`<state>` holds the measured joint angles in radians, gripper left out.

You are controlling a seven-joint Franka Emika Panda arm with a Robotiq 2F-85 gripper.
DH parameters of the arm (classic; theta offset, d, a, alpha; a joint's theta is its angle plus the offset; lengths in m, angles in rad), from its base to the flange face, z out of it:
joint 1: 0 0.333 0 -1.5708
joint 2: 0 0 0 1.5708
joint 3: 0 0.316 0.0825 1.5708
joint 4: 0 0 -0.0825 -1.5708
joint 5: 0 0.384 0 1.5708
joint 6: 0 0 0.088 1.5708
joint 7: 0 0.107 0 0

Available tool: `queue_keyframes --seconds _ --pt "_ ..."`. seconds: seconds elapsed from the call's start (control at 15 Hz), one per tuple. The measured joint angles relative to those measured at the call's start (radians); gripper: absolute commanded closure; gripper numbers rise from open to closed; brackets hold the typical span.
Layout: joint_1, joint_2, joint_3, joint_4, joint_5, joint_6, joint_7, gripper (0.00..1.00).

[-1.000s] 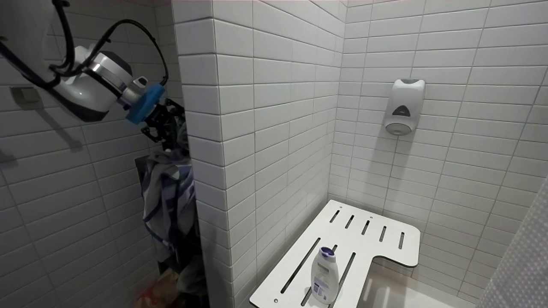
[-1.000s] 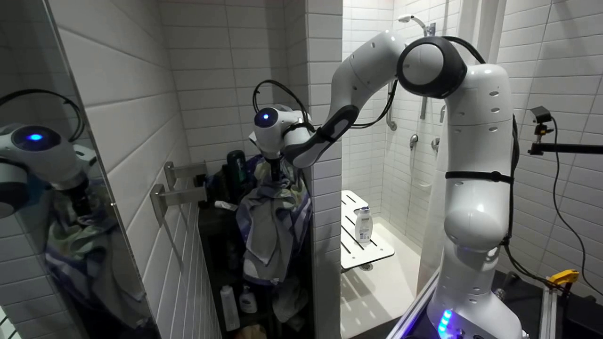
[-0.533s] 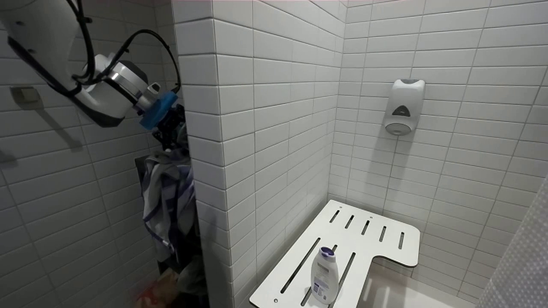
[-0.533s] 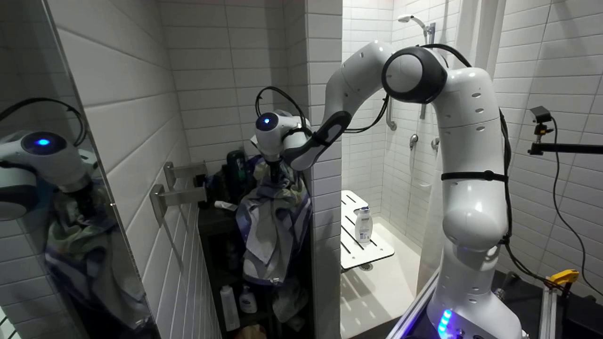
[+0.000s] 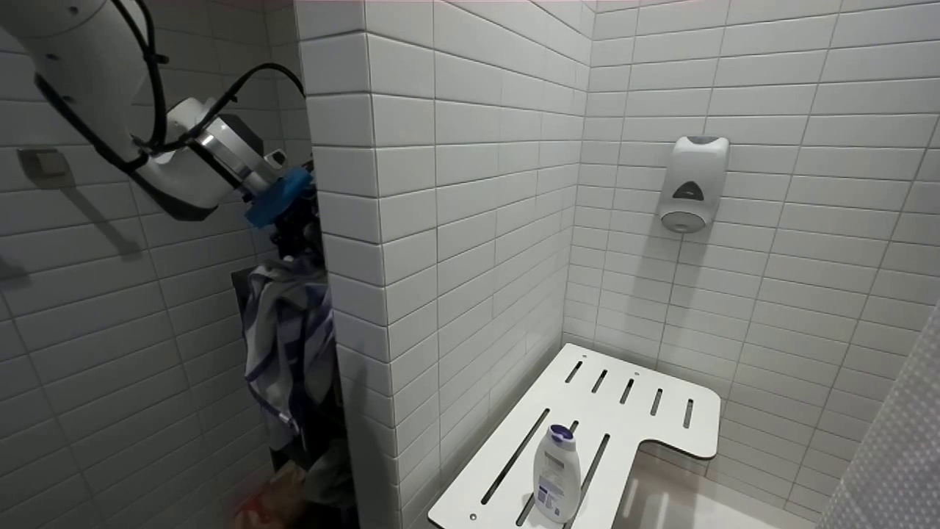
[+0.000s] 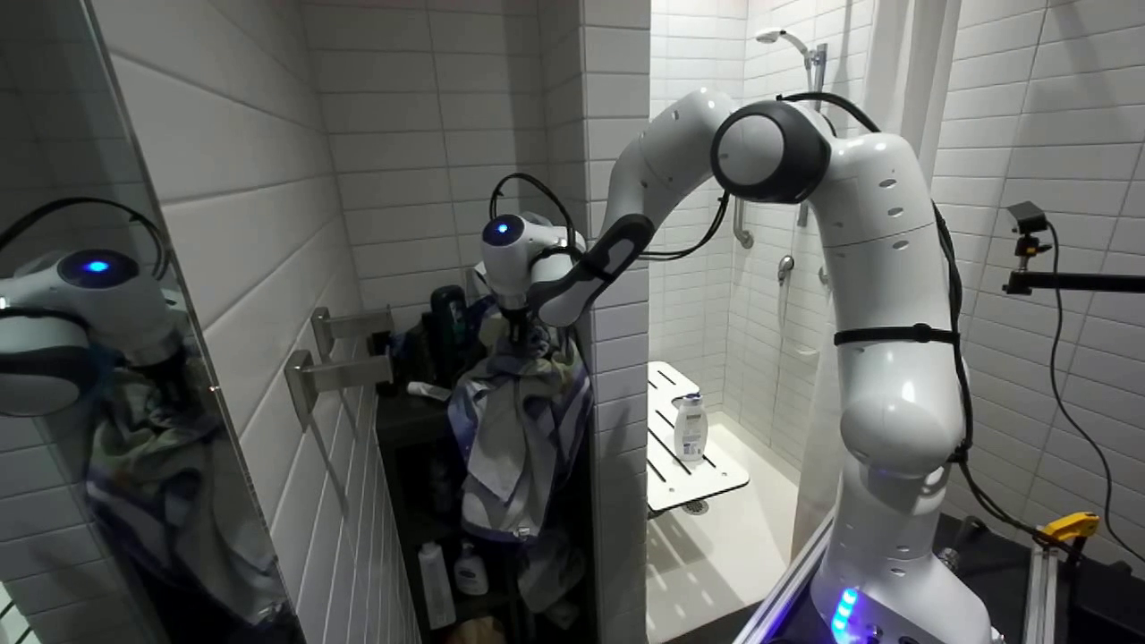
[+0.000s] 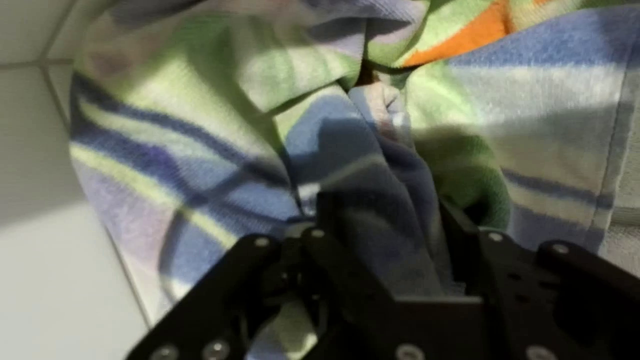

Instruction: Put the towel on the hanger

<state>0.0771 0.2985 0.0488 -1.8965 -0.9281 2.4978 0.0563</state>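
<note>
The towel [image 6: 514, 429], striped grey, white, blue and green, hangs in a heap over the dark shelf. In both exterior views my gripper [image 6: 519, 333] points down into its top. Folds of the towel [image 7: 200, 130] fill the wrist view. They rise between the fingers of the gripper [image 7: 385, 207], which stand partly closed and apart. Whether they pinch the cloth is unclear; the fingertips are dark and partly buried. The hanger [image 6: 344, 373] appears to be the pair of metal arms on the tiled wall, left of the towel and apart from it.
Dark bottles [image 6: 449, 313] stand on the shelf [image 6: 407, 420] beside the towel. A tiled pillar [image 6: 617, 268] rises close to the gripper's right. A mirror [image 6: 134, 358] lines the left. In the shower, a white bench [image 5: 646, 397] bears a bottle [image 5: 557, 474].
The arm has sunk, its elbow shifting left in an exterior view. My gripper has pressed lower into the towel and closer to the pillar, its jaws drawing together. The towel has barely moved.
</note>
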Motion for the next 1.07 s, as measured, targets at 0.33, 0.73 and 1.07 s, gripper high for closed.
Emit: queue_keyframes --seconds 0.33,0.73,1.07 --pt "0.0 -0.007 0.004 0.003 0.112 0.0 -0.051 0.98" --pt "-0.001 -0.026 0.003 0.001 0.22 0.0 -0.135 0.97" --pt "0.007 -0.125 0.038 -0.021 0.387 -0.118 -0.322 0.97"
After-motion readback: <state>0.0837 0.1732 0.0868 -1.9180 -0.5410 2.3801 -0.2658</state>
